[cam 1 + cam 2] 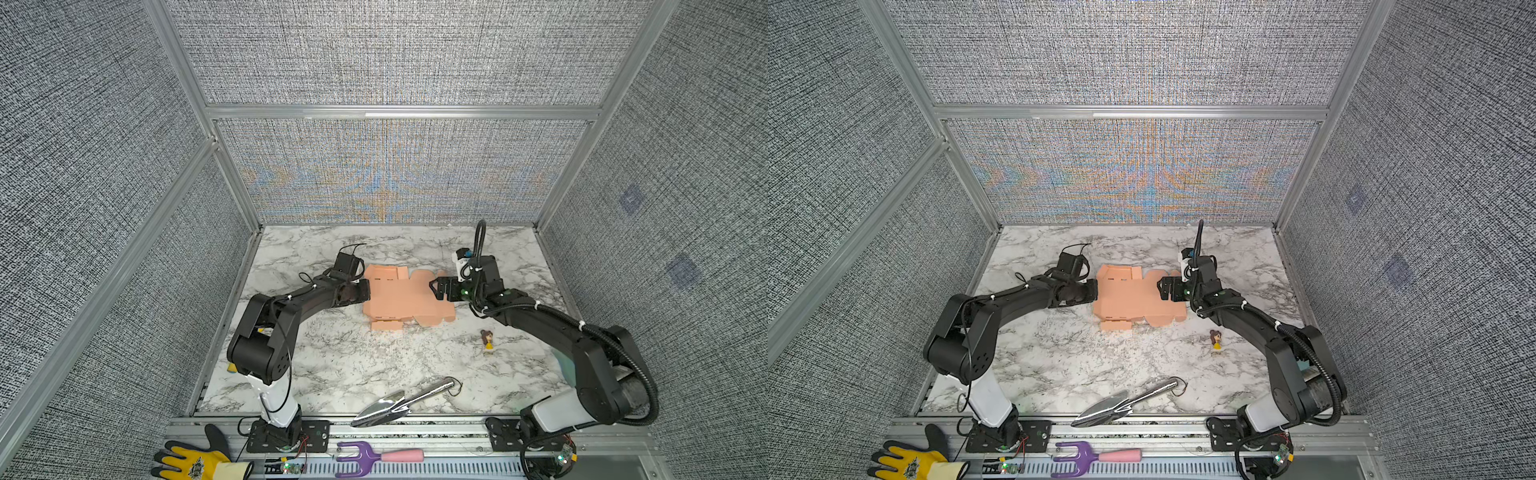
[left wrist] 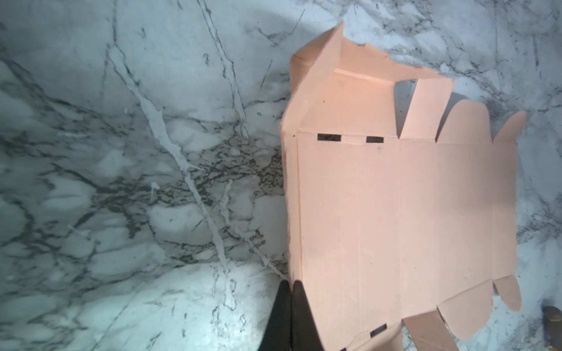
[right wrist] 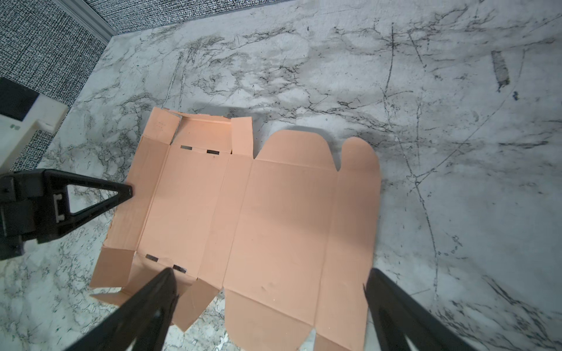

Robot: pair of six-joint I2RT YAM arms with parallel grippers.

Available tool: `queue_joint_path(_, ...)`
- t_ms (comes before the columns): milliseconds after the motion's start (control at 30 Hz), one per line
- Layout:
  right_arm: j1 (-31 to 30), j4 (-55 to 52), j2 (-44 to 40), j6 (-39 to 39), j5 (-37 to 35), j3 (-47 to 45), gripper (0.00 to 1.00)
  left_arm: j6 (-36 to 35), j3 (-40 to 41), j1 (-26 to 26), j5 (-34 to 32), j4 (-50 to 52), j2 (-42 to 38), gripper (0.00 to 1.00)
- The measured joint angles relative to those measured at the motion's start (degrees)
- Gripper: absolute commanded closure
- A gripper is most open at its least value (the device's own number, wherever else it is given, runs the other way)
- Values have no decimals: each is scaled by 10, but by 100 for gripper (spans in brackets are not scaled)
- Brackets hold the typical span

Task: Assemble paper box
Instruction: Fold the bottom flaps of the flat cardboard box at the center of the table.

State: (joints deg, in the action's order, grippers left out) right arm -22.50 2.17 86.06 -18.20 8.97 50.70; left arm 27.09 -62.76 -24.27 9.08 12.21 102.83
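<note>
**1. Paper box.** The paper box point(image 1: 403, 299) lies as an unfolded salmon-pink sheet on the bench point(image 1: 332, 365). In both top views it sits slightly toward 12 o'clock from the bench centre. Its long axis runs from 9 o'clock to 3 o'clock. The rounded flaps point(image 3: 292, 146) are at the 3 o'clock end. The panel with the cut slots point(image 2: 329, 137) is at the 9 o'clock end. The narrow strip along the 9 o'clock edge tilts up off the bench, and the main panels lie flat. The cardboard surface is plain.

**2. Left claw.** The left claw point(image 1: 365, 289) meets the sheet at its 9 o'clock edge. Its fingers point(image 2: 299, 304) are pressed together, pinching the raised edge strip.

**3. Right claw.** The right claw point(image 1: 435, 287) is at the sheet's 3 o'clock end. Its fingers point(image 3: 158, 301) are spread wide and hold nothing. They do not touch the sheet.

**4. Other items.**
- A small figurine point(image 1: 487, 340) lies at 4 o'clock from the sheet, apart from it.
- A metal trowel point(image 1: 399, 403) lies at the bench's 6 o'clock edge.
- A purple hand fork point(image 1: 374, 457) with a pink handle lies on the front rail.
- A yellow glove point(image 1: 195, 461) lies on the same rail, toward 7 o'clock. It carries a dark emblem too small to read.
</note>
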Motion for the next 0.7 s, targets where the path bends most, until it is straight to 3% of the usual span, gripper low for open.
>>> queue_joint_path(500,-7,-8,28,48,-10,36,1,-114,-105,9,-36,113,18,100)
queue_joint_path(700,-8,40,57,86,30,52,1,-162,-148,11,-23,127,42,100)
